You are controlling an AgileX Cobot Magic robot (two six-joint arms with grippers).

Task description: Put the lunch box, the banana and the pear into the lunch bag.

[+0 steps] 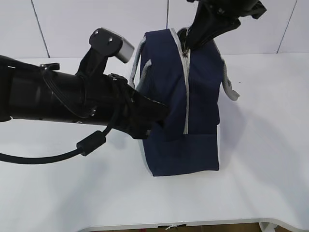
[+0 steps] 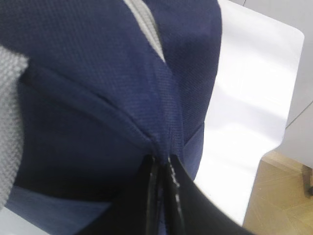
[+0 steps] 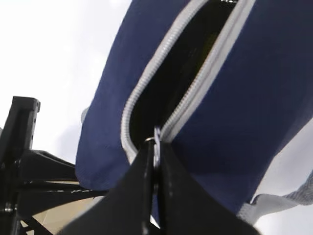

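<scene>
Exterior view: the boxy navy-blue fabric lunch bag point(image 1: 186, 104) stands mid-surface on the white surface point(image 1: 260, 159), with ample bare room all round. The left pincer point(image 1: 161, 118) is clamped on a fold of its side; the right pincer point(image 3: 155, 147) is clamped on the zipper's metal ring pull point(image 3: 155, 138), the opening partly unzipped. Lunch box, banana and pear are nowhere visible; whether they are packed cannot be told.

left arm point(image 1: 58, 96): black, bulky | grey-capped wrist camera point(image 1: 116, 44) | black cable, possibly ferrite-beaded

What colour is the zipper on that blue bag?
Light grey, set against the navy fabric of the lunch bag. The zipper shows best in the right wrist view.
</scene>
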